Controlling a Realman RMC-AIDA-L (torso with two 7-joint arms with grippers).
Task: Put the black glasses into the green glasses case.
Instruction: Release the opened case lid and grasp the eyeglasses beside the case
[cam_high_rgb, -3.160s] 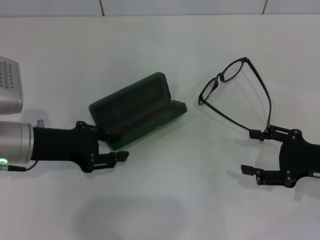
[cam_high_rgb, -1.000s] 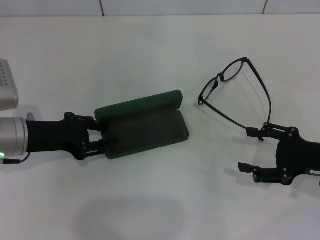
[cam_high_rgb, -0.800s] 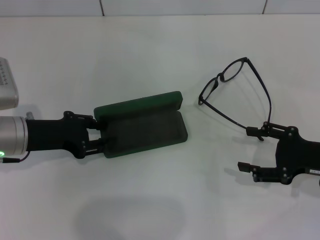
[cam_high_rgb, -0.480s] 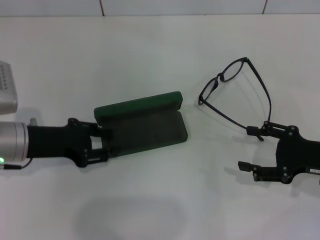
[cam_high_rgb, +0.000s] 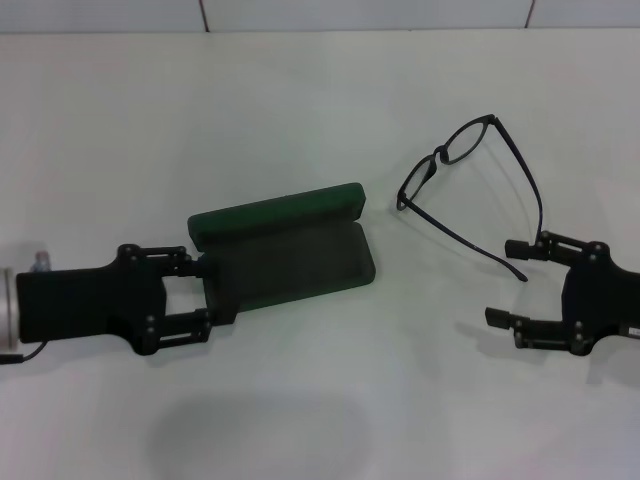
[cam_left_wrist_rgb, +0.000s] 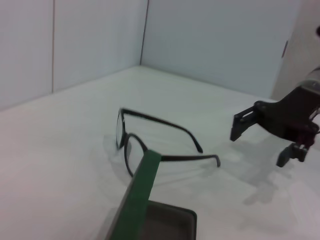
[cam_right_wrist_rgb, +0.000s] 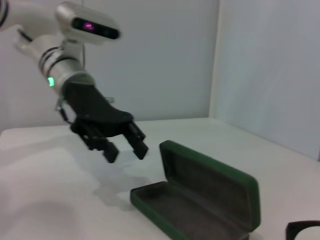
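The green glasses case (cam_high_rgb: 285, 252) lies open on the white table left of centre, with its lid (cam_high_rgb: 275, 212) folded back on the far side and the grey lining showing. It also shows in the right wrist view (cam_right_wrist_rgb: 200, 210) and the left wrist view (cam_left_wrist_rgb: 140, 192). My left gripper (cam_high_rgb: 212, 289) is open at the case's left end; in the right wrist view (cam_right_wrist_rgb: 125, 148) it hangs clear of the case. The black glasses (cam_high_rgb: 438, 156) stand unfolded at the right (cam_left_wrist_rgb: 165, 122). My right gripper (cam_high_rgb: 505, 282) is open, and the tip of one temple arm lies between its fingers.
The white table (cam_high_rgb: 320, 400) runs back to a tiled wall (cam_high_rgb: 360, 12). In the left wrist view the right gripper (cam_left_wrist_rgb: 257, 148) hovers beyond the glasses. A corner of the glasses (cam_right_wrist_rgb: 302, 230) shows in the right wrist view.
The case has been turned and laid open flat. My left gripper is still at the case's left end. My right gripper has shifted slightly to the right.
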